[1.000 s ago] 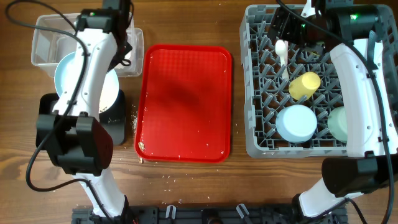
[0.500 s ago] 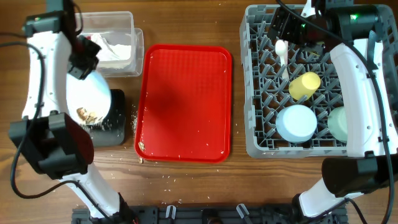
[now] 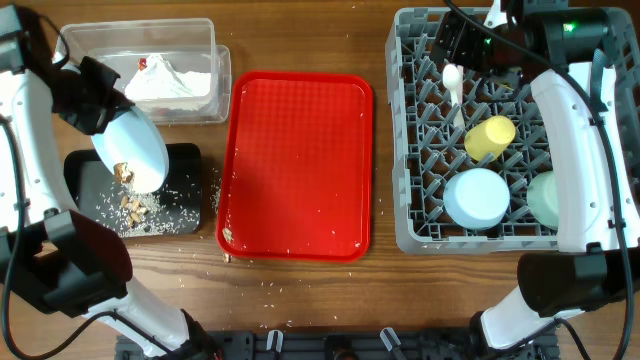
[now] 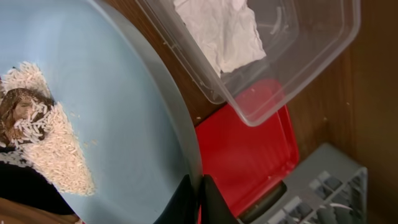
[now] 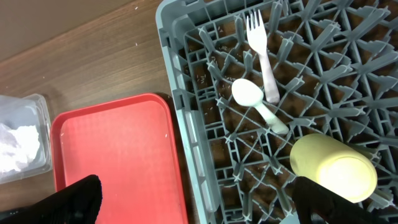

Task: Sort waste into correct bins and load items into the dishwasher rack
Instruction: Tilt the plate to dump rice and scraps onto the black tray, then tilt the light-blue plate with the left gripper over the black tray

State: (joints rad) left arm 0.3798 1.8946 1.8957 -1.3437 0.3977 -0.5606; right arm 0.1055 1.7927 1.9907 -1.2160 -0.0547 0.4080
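left pincer (image 3: 93, 96) clenched on the rim of the light-blue plate (image 3: 132, 148); in the wrist view the fingertips (image 4: 183, 202) pinch the plate's edge. Plate is tilted steeply, with its low edge over the black tray (image 3: 188, 160). rice (image 4: 53, 149) and a brown scrap (image 4: 18, 109) cling to the lower part of the plate. More grains and brownish bits (image 3: 132, 207) lie in the tray under it.

clear tub (image 3: 207, 60) sits just behind the black tray, with the crumpled napkin (image 3: 172, 80) inside (small red mark on top). red tray (image 3: 295, 165) is mid-table with crumbs at its near-left corner. Stray grains lie on the table (image 3: 300, 290) beside the black tray.

right pincer (image 5: 199, 202) released, fingers spread wide, gripping nothing, hanging over the far-left corner of the rack (image 3: 420, 238).

In the rack:
- spoon (image 5: 252, 99) and fork (image 5: 260, 43) side by side at the far end
- yellow cup (image 3: 489, 137) on its side near the middle
- light-blue bowl (image 3: 476, 197) and mint bowl (image 3: 543, 198) along the near edge
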